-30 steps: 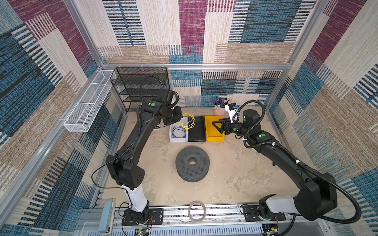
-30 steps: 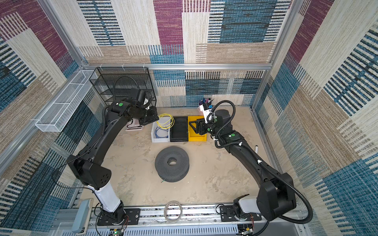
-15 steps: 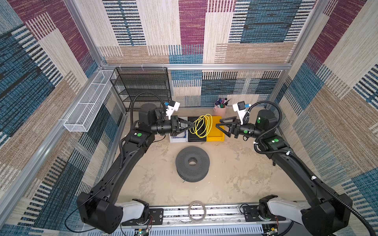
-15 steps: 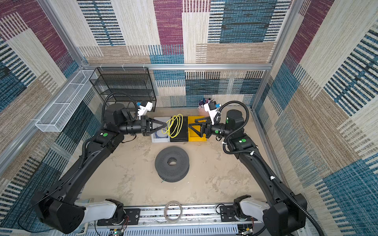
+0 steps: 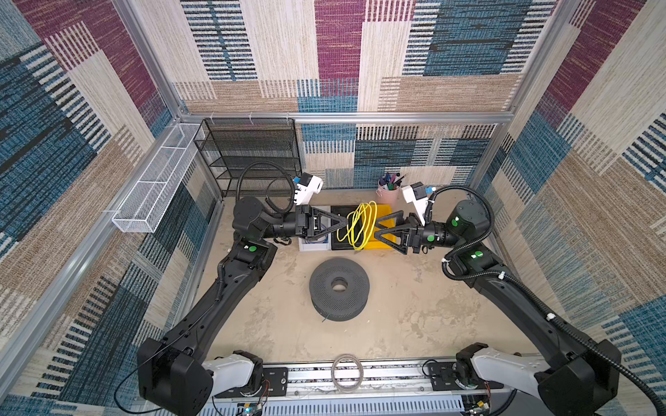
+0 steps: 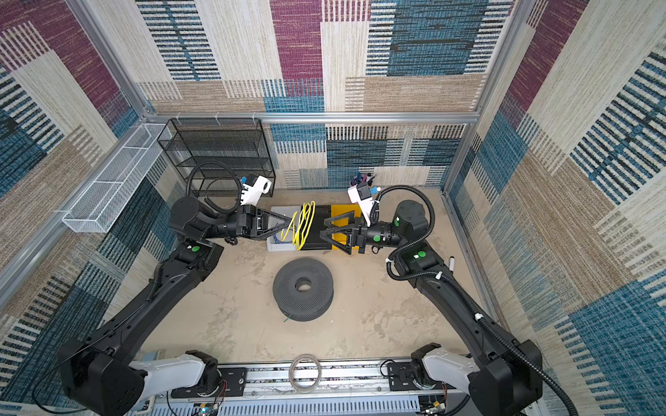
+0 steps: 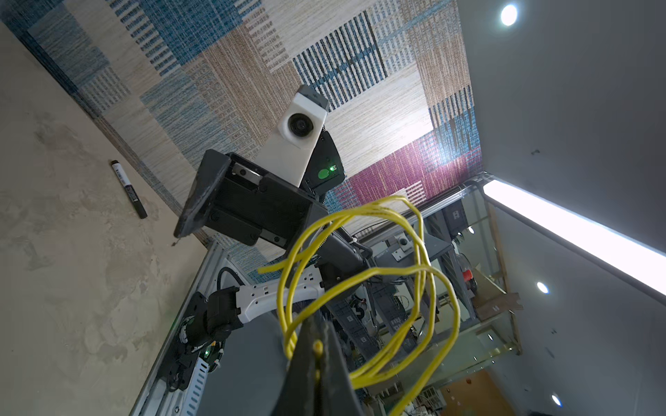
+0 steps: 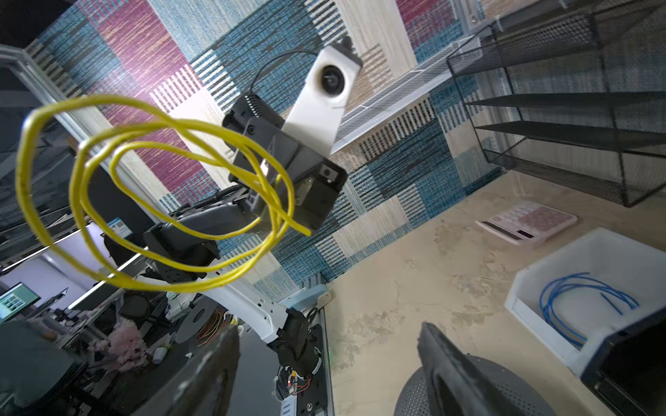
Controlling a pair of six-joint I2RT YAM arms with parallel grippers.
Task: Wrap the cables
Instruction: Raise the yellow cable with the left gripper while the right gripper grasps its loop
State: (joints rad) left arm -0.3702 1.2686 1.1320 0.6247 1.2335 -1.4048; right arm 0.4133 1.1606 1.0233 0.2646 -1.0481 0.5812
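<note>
The yellow cable (image 5: 360, 225) (image 6: 302, 225) hangs in loose loops in the air above the bins at the back. My left gripper (image 5: 346, 225) (image 6: 290, 225) is shut on it; in the left wrist view a yellow strand (image 7: 360, 210) runs between the closed jaws of the left gripper (image 7: 317, 345). My right gripper (image 5: 377, 227) (image 6: 323, 227) faces it from the right, open and empty, just short of the loops. In the right wrist view the yellow cable (image 8: 20, 173) floats beyond the right gripper (image 8: 326, 338). The blue cable (image 8: 562, 291) lies coiled in the white bin (image 8: 533, 320).
A dark grey perforated spool (image 5: 338, 286) sits mid-table. Black bin (image 5: 338, 245) and yellow bin (image 5: 386, 212) stand beside the white one. Behind are a pink pen cup (image 5: 389, 191), a black mesh shelf (image 5: 252, 155) and a calculator (image 8: 526, 221). A marker (image 7: 129, 189) lies at the right wall.
My left arm has swung from the back left toward the middle, carrying the yellow cable up over the bins. The right gripper turned to face it and its jaws widened.
</note>
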